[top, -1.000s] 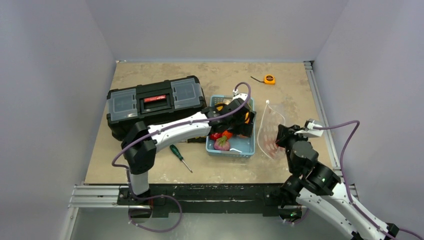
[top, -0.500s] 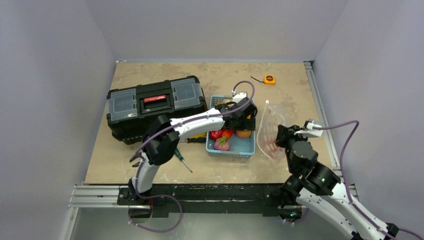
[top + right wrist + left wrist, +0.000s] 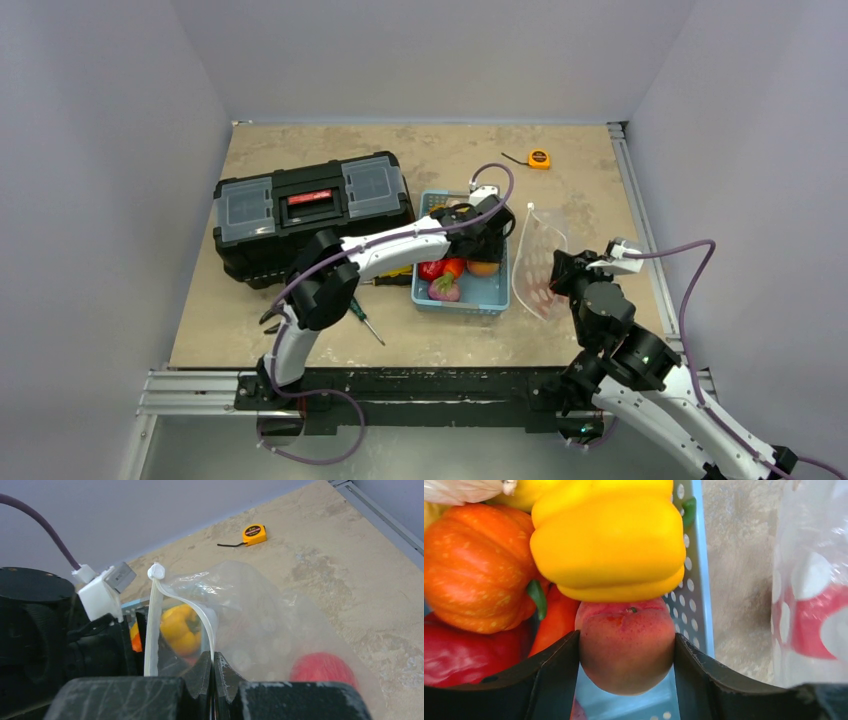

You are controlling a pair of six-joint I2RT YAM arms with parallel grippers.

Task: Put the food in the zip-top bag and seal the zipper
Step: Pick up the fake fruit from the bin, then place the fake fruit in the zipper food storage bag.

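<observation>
My left gripper (image 3: 626, 641) is shut on a round red-orange peach-like fruit (image 3: 626, 652) inside the light blue basket (image 3: 698, 585), near its right wall. A yellow pepper (image 3: 609, 540), an orange pumpkin (image 3: 474, 565) and a red pepper (image 3: 459, 657) lie beside it. From above, the left gripper (image 3: 487, 243) is over the basket's right side. My right gripper (image 3: 214, 661) is shut on the zipper (image 3: 152, 625) of the clear dotted zip-top bag (image 3: 260, 615), holding its mouth up and open toward the basket. A red food piece (image 3: 322, 667) lies inside the bag (image 3: 538, 262).
A black toolbox (image 3: 310, 205) stands left of the basket (image 3: 478, 300). A green-handled screwdriver (image 3: 358, 312) lies in front of it. An orange tape measure (image 3: 539, 158) lies at the back right, also in the right wrist view (image 3: 255, 534). A metal rail runs along the table's right edge.
My left arm has swung its elbow forward and its gripper has moved down within the basket. The right gripper still holds the bag, whose top has moved slightly.
</observation>
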